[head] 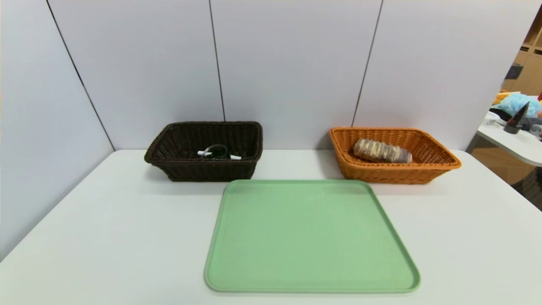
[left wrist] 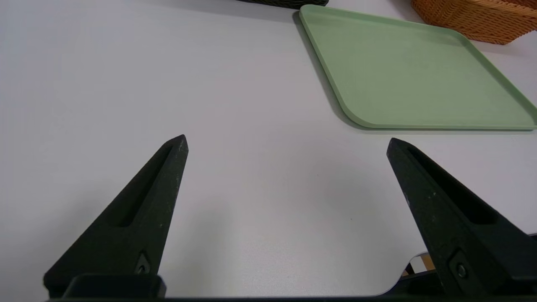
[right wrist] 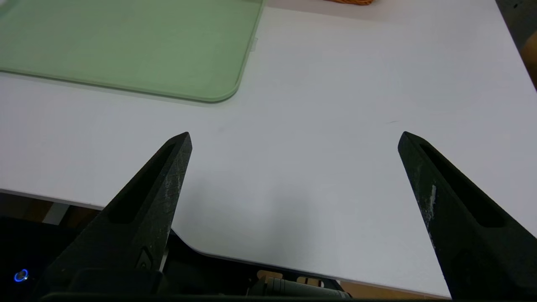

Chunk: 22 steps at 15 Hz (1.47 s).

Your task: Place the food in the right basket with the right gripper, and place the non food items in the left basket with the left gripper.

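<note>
The food (head: 382,151), a striped ridged roll, lay inside the right basket (head: 440,166), the orange wicker one at the far right of the white table (head: 106,237). In the left basket (head: 178,169) (the dark brown one, far left) lay the non food items (head: 218,152): a white marker and what seemed to be a small round jar, though the dark weave made it hard to make out. A green tray (head: 311,237) sat bare between and in front of the baskets. The left gripper (left wrist: 287,142) hovered over the table near the tray's near left corner, jaws spread wide and holding nothing. The right gripper (right wrist: 293,138) hung over the table's near edge by the tray's near right corner, its jaws equally wide apart and empty
</note>
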Motion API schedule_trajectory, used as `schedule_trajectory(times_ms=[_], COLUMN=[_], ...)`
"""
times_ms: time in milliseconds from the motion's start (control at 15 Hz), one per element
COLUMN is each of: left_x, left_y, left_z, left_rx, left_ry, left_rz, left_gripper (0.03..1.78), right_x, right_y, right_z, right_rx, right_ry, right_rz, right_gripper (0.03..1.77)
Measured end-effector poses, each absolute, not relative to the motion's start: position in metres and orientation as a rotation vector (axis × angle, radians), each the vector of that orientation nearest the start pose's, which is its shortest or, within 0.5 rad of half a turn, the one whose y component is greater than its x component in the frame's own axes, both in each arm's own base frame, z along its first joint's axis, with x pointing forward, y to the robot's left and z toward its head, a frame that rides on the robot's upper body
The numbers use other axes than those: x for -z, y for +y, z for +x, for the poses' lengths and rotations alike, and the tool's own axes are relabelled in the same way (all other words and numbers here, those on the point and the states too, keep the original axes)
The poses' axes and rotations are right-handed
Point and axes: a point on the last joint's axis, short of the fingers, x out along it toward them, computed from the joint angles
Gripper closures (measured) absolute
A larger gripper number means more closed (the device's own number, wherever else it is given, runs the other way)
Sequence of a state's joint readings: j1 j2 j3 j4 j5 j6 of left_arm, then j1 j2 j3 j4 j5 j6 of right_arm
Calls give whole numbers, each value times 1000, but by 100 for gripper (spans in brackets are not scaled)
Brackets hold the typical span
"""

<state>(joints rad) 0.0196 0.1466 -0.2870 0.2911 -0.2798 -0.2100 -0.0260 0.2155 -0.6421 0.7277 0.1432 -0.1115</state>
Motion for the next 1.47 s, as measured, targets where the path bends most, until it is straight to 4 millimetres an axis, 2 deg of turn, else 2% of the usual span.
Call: schedule_trajectory(times_ms=[533, 1133, 1467], left_x=[-123, -118, -109], left_y=[-7, -7, -4], left_z=[-40, -47, -38], left_rx=[240, 243, 136], left_ry=[105, 23, -40], left_rz=[-211, -186, -135], left_gripper=[12, 12, 12], right_x=[-147, -140, -132], right_y=[4, 4, 3], right_z=[-75, -84, -64], right_rx=[-140, -143, -128], right_ry=[213, 124, 25], right_rz=[-92, -102, -113], right_gripper=[10, 10, 10])
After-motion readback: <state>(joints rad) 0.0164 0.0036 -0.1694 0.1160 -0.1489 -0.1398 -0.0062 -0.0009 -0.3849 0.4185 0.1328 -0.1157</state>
